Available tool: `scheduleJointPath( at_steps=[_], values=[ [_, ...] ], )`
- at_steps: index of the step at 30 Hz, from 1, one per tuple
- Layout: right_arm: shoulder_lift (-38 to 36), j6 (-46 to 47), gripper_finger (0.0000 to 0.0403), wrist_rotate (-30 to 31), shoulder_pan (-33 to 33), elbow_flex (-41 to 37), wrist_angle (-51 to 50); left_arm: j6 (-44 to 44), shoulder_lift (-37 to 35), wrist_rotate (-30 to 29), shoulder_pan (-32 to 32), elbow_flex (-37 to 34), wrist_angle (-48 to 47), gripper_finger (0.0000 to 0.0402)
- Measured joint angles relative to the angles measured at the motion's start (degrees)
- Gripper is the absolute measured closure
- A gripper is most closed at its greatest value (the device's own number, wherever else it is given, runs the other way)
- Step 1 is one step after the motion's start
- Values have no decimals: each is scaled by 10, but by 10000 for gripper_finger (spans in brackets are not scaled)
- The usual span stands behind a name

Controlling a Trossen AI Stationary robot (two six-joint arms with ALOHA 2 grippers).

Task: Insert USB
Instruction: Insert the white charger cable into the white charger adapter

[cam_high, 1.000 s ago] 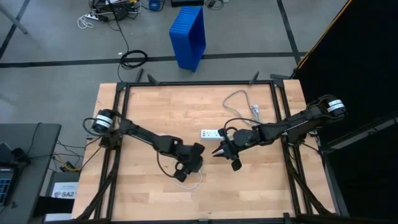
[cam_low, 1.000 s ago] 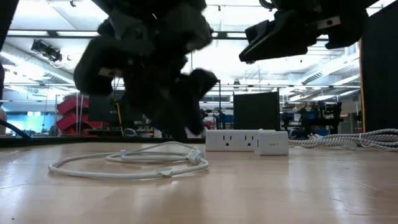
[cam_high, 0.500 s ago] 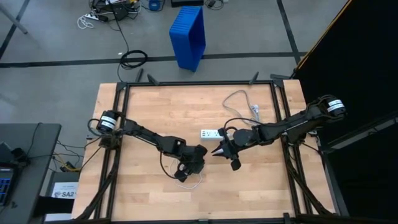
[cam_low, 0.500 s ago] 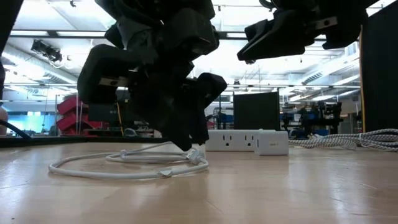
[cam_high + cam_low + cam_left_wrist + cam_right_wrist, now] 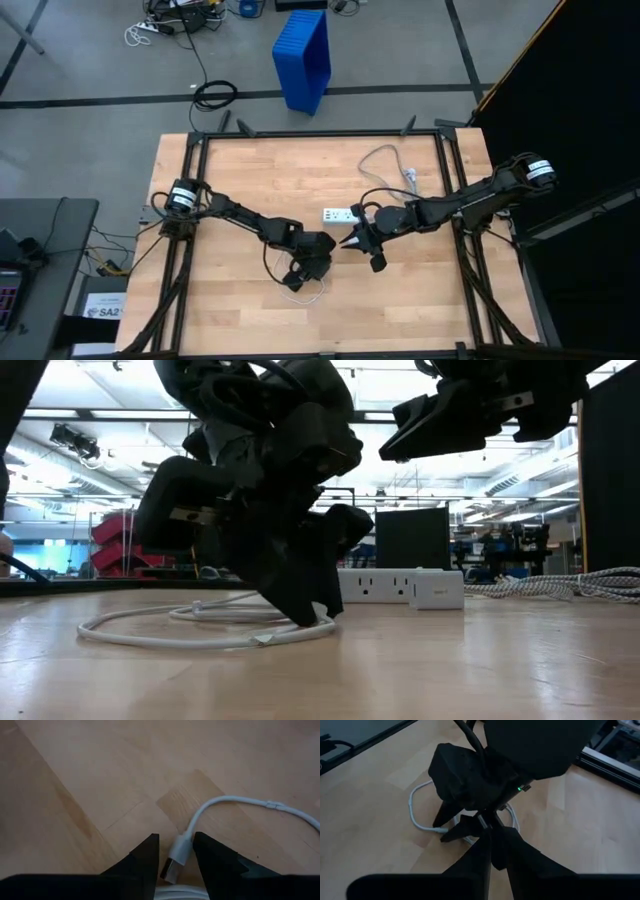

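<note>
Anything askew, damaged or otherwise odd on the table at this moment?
Nothing stands out. The USB lies in loose loops on the table, its plug between the left hand fingers; the power strip sits flat, the right hand above.

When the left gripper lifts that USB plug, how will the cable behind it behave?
Probably floppy: the USB cable lies in loose, uneven loops on the table, so it should trail and drag. Likely light, being thin. The plug sits between the left gripper's fingers, which look open, and might pivot if pinched off-centre. The right gripper hovers nearby.
</note>
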Motion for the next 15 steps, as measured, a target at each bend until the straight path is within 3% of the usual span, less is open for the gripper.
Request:
scheduleJointPath(
  at_steps=[5, 8, 15],
  values=[
    [0, 0, 377, 0, 0, 0, -1, 3, -18, -10, 0, -2, -10, 383],
    [0, 0, 376, 0, 0, 0, -1, 4, -40, -32, 3, -3, -26, 391],
    [0, 0, 378, 0, 0, 0, 1, 7, -128, -148, 2, -3, -93, 398]
  ],
)
